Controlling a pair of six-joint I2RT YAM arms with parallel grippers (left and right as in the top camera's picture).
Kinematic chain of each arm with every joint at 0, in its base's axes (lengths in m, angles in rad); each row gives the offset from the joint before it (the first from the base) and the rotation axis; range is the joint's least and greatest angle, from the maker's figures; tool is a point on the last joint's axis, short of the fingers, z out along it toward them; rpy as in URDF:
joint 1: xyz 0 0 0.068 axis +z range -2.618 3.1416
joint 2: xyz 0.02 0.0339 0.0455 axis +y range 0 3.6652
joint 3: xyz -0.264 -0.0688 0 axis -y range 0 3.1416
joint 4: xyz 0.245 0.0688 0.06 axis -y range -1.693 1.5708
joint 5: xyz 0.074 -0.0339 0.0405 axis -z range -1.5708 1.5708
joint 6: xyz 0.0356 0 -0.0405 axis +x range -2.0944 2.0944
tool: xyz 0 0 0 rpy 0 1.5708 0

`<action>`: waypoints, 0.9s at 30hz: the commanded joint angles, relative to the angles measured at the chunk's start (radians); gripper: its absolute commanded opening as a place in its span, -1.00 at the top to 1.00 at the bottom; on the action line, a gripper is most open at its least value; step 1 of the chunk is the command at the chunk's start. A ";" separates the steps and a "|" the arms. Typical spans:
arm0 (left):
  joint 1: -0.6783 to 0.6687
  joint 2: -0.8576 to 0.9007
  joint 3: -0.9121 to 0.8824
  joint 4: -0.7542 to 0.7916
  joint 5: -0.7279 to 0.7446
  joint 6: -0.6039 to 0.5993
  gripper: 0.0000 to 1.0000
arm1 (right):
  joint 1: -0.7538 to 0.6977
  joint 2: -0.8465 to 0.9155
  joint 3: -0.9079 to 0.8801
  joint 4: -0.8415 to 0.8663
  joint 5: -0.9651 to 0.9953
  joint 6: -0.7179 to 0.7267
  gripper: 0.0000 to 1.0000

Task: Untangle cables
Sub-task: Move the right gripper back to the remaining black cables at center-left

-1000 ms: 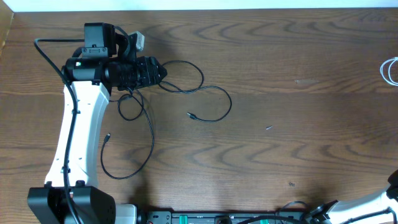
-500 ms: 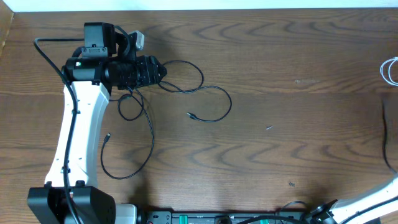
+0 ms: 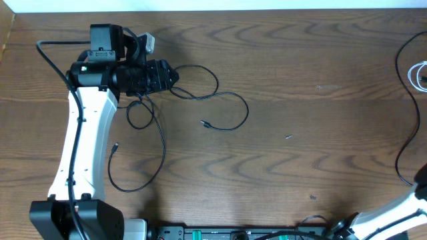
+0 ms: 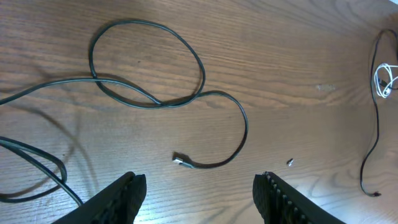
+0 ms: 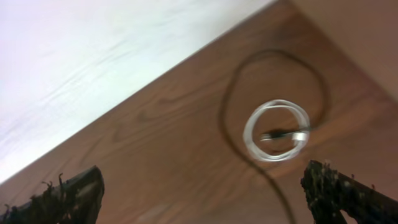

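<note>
1. The left hand [image 4: 199,182] hung released, empty, above the desk [image 3: 300,73].
2. A black cable [image 4: 155,103] lay looped on the desk before it.
3. The right hand [image 5: 202,175] was spread wide, grasping nothing.
4. A coiled white cable [image 5: 277,130] lay at the desk's right edge, a second black cable [image 5: 222,121] curving around it.

white cable [image 3: 413,75] clipped by overhead's right edge; blurred at right wrist

Overhead you look straight down at the surface [image 3: 300,53]; both wrist cameras look slantwise, nearer, sharing the white cable [image 5: 286,134].
</note>
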 commanded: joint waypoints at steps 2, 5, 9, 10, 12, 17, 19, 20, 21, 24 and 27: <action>-0.003 0.008 0.012 -0.001 -0.050 0.006 -0.22 | 0.109 -0.037 0.010 -0.063 -0.075 -0.084 -0.98; -0.003 0.009 0.008 -0.012 -0.115 0.006 -0.22 | 0.195 -0.032 0.010 -0.124 -0.075 -0.112 -0.99; -0.002 0.011 0.008 -0.038 -0.315 -0.042 -0.22 | 0.328 -0.017 0.010 -0.193 -0.075 -0.147 -0.99; 0.003 0.011 0.008 -0.039 -0.376 -0.076 -0.22 | 0.363 -0.010 0.010 -0.201 -0.075 -0.149 -0.99; 0.042 0.010 0.010 -0.034 -0.428 -0.137 -0.22 | 0.481 0.017 0.009 -0.211 -0.075 -0.167 -0.98; 0.141 -0.010 0.021 -0.051 -0.422 -0.172 -0.22 | 0.683 0.077 0.009 -0.198 -0.075 -0.164 -0.98; 0.179 -0.027 0.021 -0.059 -0.422 -0.173 -0.23 | 0.762 0.105 0.009 -0.182 -0.074 -0.143 -0.98; 0.197 -0.038 0.022 -0.061 -0.422 -0.173 -0.23 | 0.796 0.117 0.009 -0.171 -0.072 -0.141 -0.98; 0.219 -0.050 0.022 -0.061 -0.422 -0.182 -0.23 | 0.839 0.133 0.009 -0.156 -0.067 -0.138 -0.98; 0.285 -0.089 0.022 -0.061 -0.422 -0.225 -0.24 | 0.960 0.178 0.009 -0.109 -0.015 -0.108 -0.98; 0.342 -0.117 0.022 -0.064 -0.422 -0.257 -0.26 | 1.079 0.226 0.009 -0.053 0.011 -0.092 -0.98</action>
